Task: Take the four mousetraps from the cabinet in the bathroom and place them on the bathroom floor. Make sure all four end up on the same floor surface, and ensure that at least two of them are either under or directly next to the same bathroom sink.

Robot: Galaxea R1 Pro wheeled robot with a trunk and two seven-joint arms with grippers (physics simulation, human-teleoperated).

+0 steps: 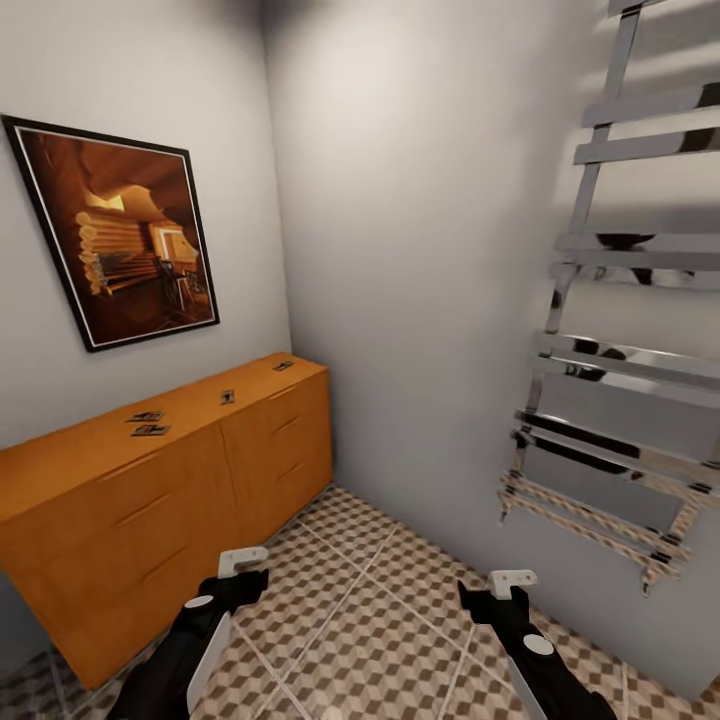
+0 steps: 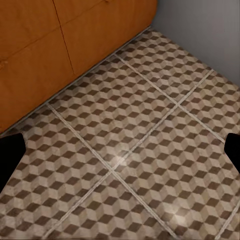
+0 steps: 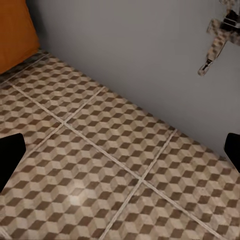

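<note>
Over on the left hung a framed picture of a log-cabin room, and under it stood the orange cabinet, drawers all closed. And there they were: four mousetraps on its flat top, a pair side by side, a third further along, a fourth near the far end. None was on the bathroom floor yet, so I judged this the approach step, with no pick begun.

The left gripper hung low over the tiles just in front of the cabinet, fingers spread wide and holding nothing. The right gripper sat beside it, equally agape and empty. On the right wall gleamed a chrome towel rail.

The next move called for lifting the left arm up to cabinet-top height and coming down on the nearest pair. They're flat, thin boards, so the fingers would need to straddle the edges squarely.
</note>
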